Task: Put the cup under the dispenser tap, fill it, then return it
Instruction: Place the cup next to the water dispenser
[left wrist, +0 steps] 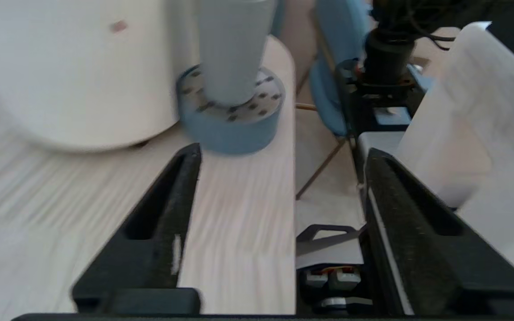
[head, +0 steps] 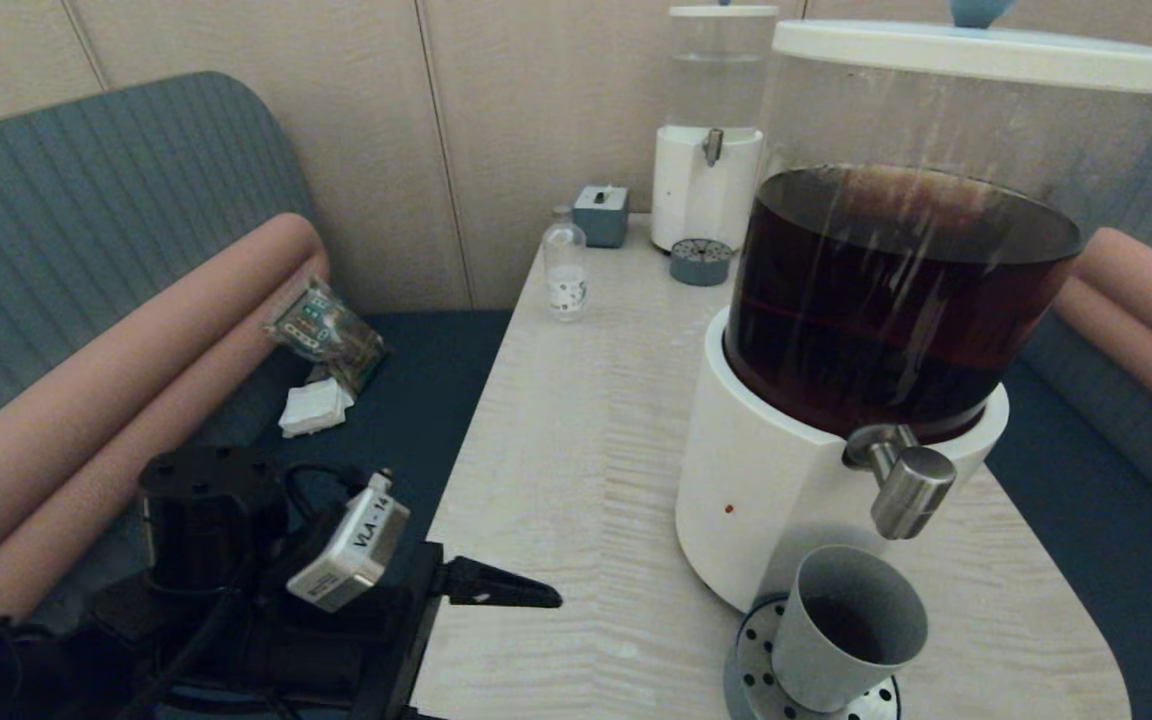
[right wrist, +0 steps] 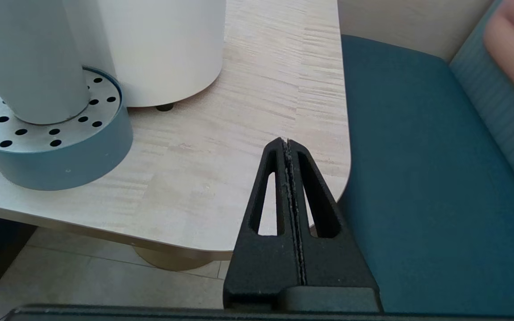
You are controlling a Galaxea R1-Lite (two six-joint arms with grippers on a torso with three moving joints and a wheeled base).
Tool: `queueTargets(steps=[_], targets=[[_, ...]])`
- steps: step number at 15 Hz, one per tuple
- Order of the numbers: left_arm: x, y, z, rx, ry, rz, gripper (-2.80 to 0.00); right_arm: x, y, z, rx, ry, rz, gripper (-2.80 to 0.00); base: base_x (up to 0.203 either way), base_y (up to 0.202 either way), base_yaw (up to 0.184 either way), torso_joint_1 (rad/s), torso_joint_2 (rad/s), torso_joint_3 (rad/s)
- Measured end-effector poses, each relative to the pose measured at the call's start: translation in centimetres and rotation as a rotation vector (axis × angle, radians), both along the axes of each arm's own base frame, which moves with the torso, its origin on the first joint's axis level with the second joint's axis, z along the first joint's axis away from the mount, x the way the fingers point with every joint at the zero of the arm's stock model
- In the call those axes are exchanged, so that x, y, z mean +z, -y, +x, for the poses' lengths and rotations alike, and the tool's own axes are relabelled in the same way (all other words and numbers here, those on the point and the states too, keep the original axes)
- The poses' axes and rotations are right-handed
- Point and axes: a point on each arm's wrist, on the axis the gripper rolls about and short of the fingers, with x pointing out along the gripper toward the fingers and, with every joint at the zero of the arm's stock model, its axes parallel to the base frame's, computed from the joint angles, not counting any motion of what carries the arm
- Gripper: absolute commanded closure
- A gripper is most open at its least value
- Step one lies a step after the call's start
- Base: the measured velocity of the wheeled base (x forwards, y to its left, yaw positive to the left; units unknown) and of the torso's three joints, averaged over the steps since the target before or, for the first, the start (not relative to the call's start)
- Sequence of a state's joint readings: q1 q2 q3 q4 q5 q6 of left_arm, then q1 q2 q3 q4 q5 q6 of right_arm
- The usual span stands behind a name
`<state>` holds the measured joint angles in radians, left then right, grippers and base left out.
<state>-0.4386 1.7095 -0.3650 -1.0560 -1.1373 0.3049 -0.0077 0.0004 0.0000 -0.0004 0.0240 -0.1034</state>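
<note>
The grey cup (head: 851,625) stands on the round perforated drip tray (head: 756,650), right below the steel dispenser tap (head: 908,485) of the big white-based dispenser (head: 766,490) holding dark brown liquid. My left gripper (left wrist: 282,151) is open and holds nothing. It hovers over the table's near left edge, well short of the cup (left wrist: 232,49), and one of its fingers (head: 501,592) shows in the head view. My right gripper (right wrist: 287,143) is shut and empty, low by the table's near right corner, beside the cup (right wrist: 29,62) and the drip tray (right wrist: 60,160).
At the far end of the wooden table (head: 576,450) stand a small clear bottle (head: 566,270), a grey box (head: 601,215), and a smaller clear-liquid dispenser (head: 708,150) with its own tray (head: 701,262). A snack packet (head: 326,335) and a tissue (head: 314,410) lie on the left bench.
</note>
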Motion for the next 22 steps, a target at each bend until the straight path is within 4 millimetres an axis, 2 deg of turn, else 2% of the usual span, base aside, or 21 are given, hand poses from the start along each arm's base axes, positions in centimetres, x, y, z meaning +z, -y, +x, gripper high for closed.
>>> queueTargets(steps=[3,8,13,17,22], targets=[[-0.6,2.7,0.6,-0.072,-0.017,0.010,-2.80,0.0,0.0,0.0,0.000,0.000,0.000,0.00,0.000,0.000,0.000,0.000,0.00,0.000],[-1.7,5.8,2.9,-0.111,-0.025,0.017,-2.80,0.0,0.0,0.0,0.000,0.000,0.000,0.00,0.000,0.000,0.000,0.000,0.00,0.000],[-2.8,9.1,4.1,-0.177,-0.031,0.015,-2.80,0.0,0.0,0.0,0.000,0.000,0.000,0.00,0.000,0.000,0.000,0.000,0.00,0.000],[-3.6,10.8,4.7,-0.184,-0.034,0.019,-2.80,0.0,0.0,0.0,0.000,0.000,0.000,0.00,0.000,0.000,0.000,0.000,0.00,0.000],[-4.3,11.9,4.8,-0.185,-0.038,0.030,-2.80,0.0,0.0,0.0,0.000,0.000,0.000,0.00,0.000,0.000,0.000,0.000,0.00,0.000]])
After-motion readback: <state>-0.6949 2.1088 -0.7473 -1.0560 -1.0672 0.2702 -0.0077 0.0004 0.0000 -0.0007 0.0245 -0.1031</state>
